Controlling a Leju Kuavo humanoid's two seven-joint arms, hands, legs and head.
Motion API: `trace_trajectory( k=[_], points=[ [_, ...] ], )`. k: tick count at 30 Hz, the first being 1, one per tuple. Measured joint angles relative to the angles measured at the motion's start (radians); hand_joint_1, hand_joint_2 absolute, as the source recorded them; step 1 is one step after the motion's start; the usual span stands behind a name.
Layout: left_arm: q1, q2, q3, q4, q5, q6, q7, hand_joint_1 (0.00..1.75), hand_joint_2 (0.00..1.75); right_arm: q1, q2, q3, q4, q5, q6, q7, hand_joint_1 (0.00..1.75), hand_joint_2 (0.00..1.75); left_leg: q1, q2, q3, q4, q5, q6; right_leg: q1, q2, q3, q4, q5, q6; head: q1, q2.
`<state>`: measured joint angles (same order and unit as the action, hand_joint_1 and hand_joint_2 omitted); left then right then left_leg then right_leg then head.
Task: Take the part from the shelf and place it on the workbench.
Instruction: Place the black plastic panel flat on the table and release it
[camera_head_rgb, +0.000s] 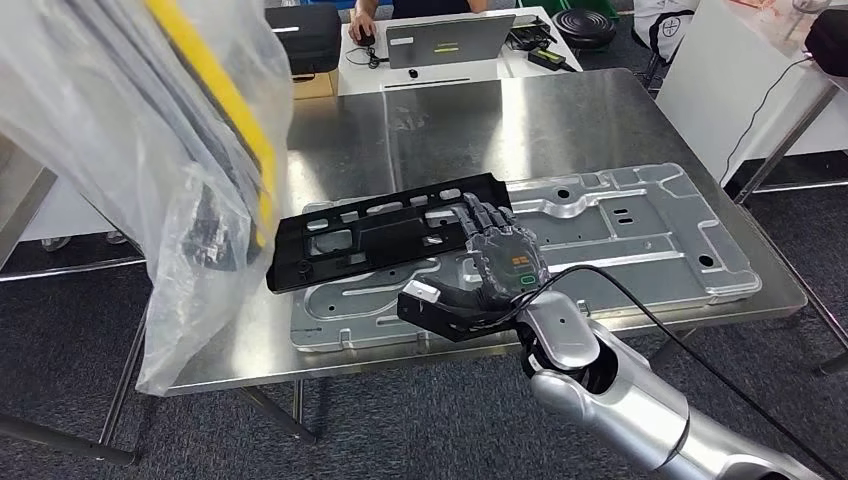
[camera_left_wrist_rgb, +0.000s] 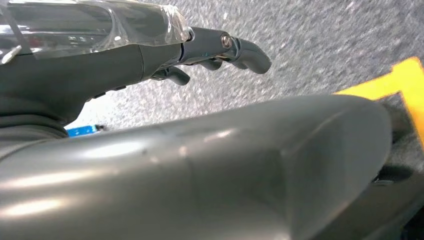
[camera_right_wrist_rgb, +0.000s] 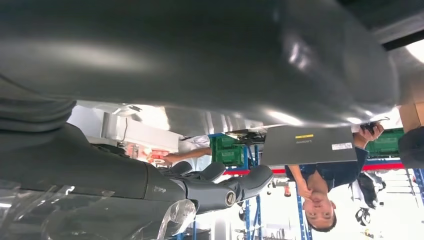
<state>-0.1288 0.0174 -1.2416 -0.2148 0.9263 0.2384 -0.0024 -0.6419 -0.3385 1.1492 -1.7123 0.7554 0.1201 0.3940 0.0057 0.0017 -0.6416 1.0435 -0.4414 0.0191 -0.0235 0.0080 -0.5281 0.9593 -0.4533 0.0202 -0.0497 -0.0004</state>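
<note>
Flat black plastic part lies mid-frame on silver metal plate on steel bench. Right hand hovers above it, fingers spread; w/drawing too low could drag it askew. Left hand: open over the floor.

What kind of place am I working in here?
Probably a factory-style test lab or workshop. A steel workbench carries a stamped metal plate with a black part on it; behind it a person works at a laptop, and blue shelving with green crates stands in the background.
</note>
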Motion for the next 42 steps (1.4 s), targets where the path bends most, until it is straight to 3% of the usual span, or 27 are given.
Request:
trace_trajectory(
  k=[2,4,5,6,8,9,10,13,15,17,18,19,20,21,23,25,26,28,30,33,34,35,36,37,39,40,42],
  points=[
    [-0.001,-0.001,0.000,0.000,0.000,0.000,0.000,0.00,0.00,0.000,0.000,0.000,-0.001,0.000,0.001,0.000,0.00,0.00,0.001,0.000,-0.044,0.141,-0.093,-0.007,0.002,0.000,-0.023,0.001,0.017,-0.007,0.000,0.000],
    [-0.002,-0.001,0.000,0.000,0.000,0.000,0.000,0.00,0.00,0.001,0.000,0.000,-0.001,0.000,0.002,0.000,0.00,0.00,0.001,0.000,-0.057,0.227,-0.125,-0.007,0.006,-0.001,-0.045,0.002,0.033,-0.007,0.000,0.000],
    [-0.002,-0.001,0.000,0.000,0.000,0.000,0.000,0.00,0.00,0.001,0.000,0.000,-0.001,0.000,0.002,0.000,0.00,0.00,0.000,0.000,-0.035,0.213,-0.112,-0.003,0.008,-0.001,-0.055,0.002,0.041,-0.007,0.000,0.000],
    [-0.002,-0.001,0.000,0.000,0.000,0.000,0.000,0.00,0.00,0.001,0.000,0.000,-0.001,0.000,0.002,0.000,0.00,0.00,-0.001,0.000,0.005,0.161,-0.087,0.003,0.010,-0.001,-0.064,0.002,0.048,-0.006,0.000,0.000],
    [-0.004,0.000,0.000,0.000,0.000,0.000,0.000,0.00,0.00,0.000,0.000,-0.001,-0.001,0.001,0.002,0.000,0.00,0.00,-0.009,0.000,0.110,-0.001,-0.046,0.022,0.014,-0.001,-0.076,0.002,0.061,-0.003,0.000,0.000],
    [-0.005,0.001,0.000,0.000,0.000,0.001,0.000,0.00,0.00,0.000,0.000,-0.002,-0.002,0.001,0.002,0.000,0.00,0.00,-0.013,0.000,0.145,-0.060,-0.037,0.028,0.014,-0.002,-0.079,0.000,0.067,0.001,0.000,0.000],
    [-0.006,0.001,0.000,0.000,0.000,0.001,0.000,0.00,0.00,0.000,0.000,-0.003,-0.002,0.001,0.002,0.000,0.00,0.00,-0.017,0.000,0.163,-0.096,-0.032,0.033,0.013,-0.003,-0.081,-0.001,0.075,0.007,0.000,0.000],
    [-0.005,0.000,0.000,0.000,0.000,0.001,0.000,0.00,0.00,0.000,-0.001,-0.005,-0.004,0.002,0.001,0.000,0.00,0.00,-0.020,0.000,0.155,-0.115,-0.011,0.041,0.009,-0.006,-0.086,-0.010,0.094,0.026,-0.001,0.000],
    [-0.006,0.000,0.000,0.000,0.000,0.001,0.000,0.00,0.00,0.000,-0.004,-0.005,-0.004,0.002,0.001,0.002,0.00,0.00,-0.013,0.002,0.143,-0.130,0.015,0.053,0.011,-0.005,-0.107,0.032,0.043,0.034,0.000,0.000],
    [-0.006,-0.001,0.000,0.000,0.000,0.001,0.000,0.00,0.00,0.001,-0.006,-0.005,-0.004,0.002,0.001,0.003,0.00,0.00,-0.011,0.003,0.122,-0.135,0.038,0.058,0.011,-0.005,-0.145,0.155,-0.057,0.039,0.002,0.000],
    [-0.006,-0.001,0.000,0.000,0.000,0.001,0.001,0.00,0.00,0.002,-0.007,-0.005,-0.004,0.002,0.001,0.004,0.00,0.00,-0.011,0.003,0.111,-0.134,0.046,0.058,0.011,-0.005,-0.162,0.223,-0.092,0.041,0.002,0.000],
    [-0.006,-0.002,0.000,0.000,0.000,0.001,0.001,0.00,0.00,0.004,-0.008,-0.005,-0.004,0.002,0.001,0.005,0.00,0.00,-0.012,0.003,0.099,-0.133,0.056,0.057,0.011,-0.005,-0.167,0.274,-0.107,0.043,0.002,0.000],
    [-0.005,-0.002,0.000,0.000,0.000,0.001,0.002,0.00,0.00,0.005,-0.009,-0.005,-0.004,0.002,0.001,0.006,0.00,0.00,-0.012,0.003,0.086,-0.131,0.065,0.056,0.011,-0.005,-0.157,0.291,-0.100,0.045,0.002,0.000],
    [-0.005,-0.003,0.000,0.000,0.000,0.001,0.002,0.00,0.00,0.005,-0.010,-0.005,-0.004,0.002,0.001,0.008,0.00,0.00,-0.012,0.003,0.074,-0.128,0.073,0.054,0.010,-0.005,-0.128,0.266,-0.075,0.045,0.002,0.000],
    [-0.005,-0.005,0.000,0.000,0.001,0.001,0.003,0.00,0.00,0.005,-0.011,-0.005,-0.004,0.002,0.001,0.010,0.00,0.00,-0.012,0.003,0.054,-0.120,0.085,0.049,0.010,-0.005,-0.028,0.133,-0.029,0.043,0.003,0.000],
    [-0.005,-0.005,0.000,0.000,0.001,0.001,0.003,0.00,0.00,0.005,-0.011,-0.006,-0.007,0.002,0.001,0.010,0.00,0.00,-0.015,0.003,0.041,-0.111,0.097,0.039,0.014,-0.004,0.053,0.006,-0.027,0.033,0.002,0.000],
    [-0.005,-0.005,0.000,0.000,0.001,0.001,0.003,0.00,0.00,0.005,-0.011,-0.006,-0.008,0.003,0.001,0.010,0.00,0.00,-0.016,0.003,0.036,-0.109,0.104,0.034,0.016,-0.004,0.068,-0.023,-0.032,0.027,0.002,0.000],
    [-0.004,-0.005,0.000,0.000,0.001,0.001,0.005,0.00,0.00,0.006,-0.012,-0.006,-0.009,0.003,0.001,0.011,0.00,0.00,-0.016,0.003,0.028,-0.106,0.114,0.023,0.018,-0.005,0.061,-0.031,-0.025,0.012,0.003,0.000],
    [-0.002,-0.005,0.000,0.000,0.001,0.001,0.009,0.00,0.00,0.006,-0.012,-0.007,-0.009,0.003,0.001,0.013,0.00,0.00,-0.012,0.002,0.011,-0.075,0.078,0.009,0.015,-0.008,0.044,-0.031,-0.008,-0.004,0.002,0.000],
    [-0.002,-0.006,0.000,0.000,0.001,0.001,0.011,0.00,0.00,0.007,-0.013,-0.007,-0.009,0.004,0.001,0.015,0.00,0.00,-0.003,0.002,-0.045,0.112,-0.065,-0.011,0.013,-0.009,0.006,-0.031,0.023,-0.016,0.001,0.000],
    [-0.002,-0.006,0.000,0.000,0.001,0.001,0.012,0.00,0.00,0.007,-0.013,-0.007,-0.009,0.005,0.001,0.016,0.00,0.00,-0.001,0.002,-0.059,0.180,-0.098,-0.014,0.013,-0.009,-0.009,-0.030,0.034,-0.017,0.001,0.000],
    [-0.002,-0.006,0.000,0.000,0.001,0.001,0.012,0.00,0.00,0.008,-0.014,-0.008,-0.009,0.006,0.000,0.018,0.00,0.00,0.000,0.002,-0.060,0.216,-0.103,-0.016,0.013,-0.009,-0.022,-0.030,0.043,-0.016,0.001,0.000],
    [-0.003,-0.006,0.000,0.000,0.001,0.001,0.012,0.00,0.00,0.010,-0.015,-0.008,-0.009,0.007,-0.001,0.020,0.00,0.00,0.000,0.002,-0.043,0.217,-0.087,-0.015,0.013,-0.009,-0.035,-0.029,0.053,-0.015,0.001,0.000],
    [-0.003,-0.006,0.000,0.000,0.001,0.001,0.012,0.00,0.00,0.011,-0.016,-0.008,-0.009,0.008,-0.002,0.022,0.00,0.00,0.000,0.002,-0.007,0.179,-0.059,-0.013,0.013,-0.008,-0.048,-0.029,0.063,-0.013,0.001,0.000],
    [-0.005,-0.005,0.000,0.000,0.000,0.001,0.012,0.00,0.00,0.011,-0.018,-0.012,-0.011,0.008,-0.004,0.026,0.00,0.00,-0.003,0.001,0.100,0.029,-0.018,-0.001,0.014,-0.007,-0.067,-0.028,0.080,-0.006,0.001,0.000],
    [-0.006,-0.005,0.000,0.000,0.000,0.001,0.012,0.00,0.00,0.011,-0.019,-0.016,-0.013,0.009,-0.005,0.028,0.00,0.00,-0.007,0.000,0.149,-0.051,-0.016,0.007,0.014,-0.008,-0.073,-0.029,0.088,-0.002,0.001,0.000],
    [-0.007,-0.004,0.000,0.000,0.000,0.001,0.012,0.00,0.00,0.011,-0.021,-0.021,-0.018,0.010,-0.006,0.030,0.00,0.00,-0.015,-0.001,0.193,-0.134,-0.025,0.018,0.013,-0.009,-0.081,-0.033,0.107,0.010,0.001,0.000]
  ],
)
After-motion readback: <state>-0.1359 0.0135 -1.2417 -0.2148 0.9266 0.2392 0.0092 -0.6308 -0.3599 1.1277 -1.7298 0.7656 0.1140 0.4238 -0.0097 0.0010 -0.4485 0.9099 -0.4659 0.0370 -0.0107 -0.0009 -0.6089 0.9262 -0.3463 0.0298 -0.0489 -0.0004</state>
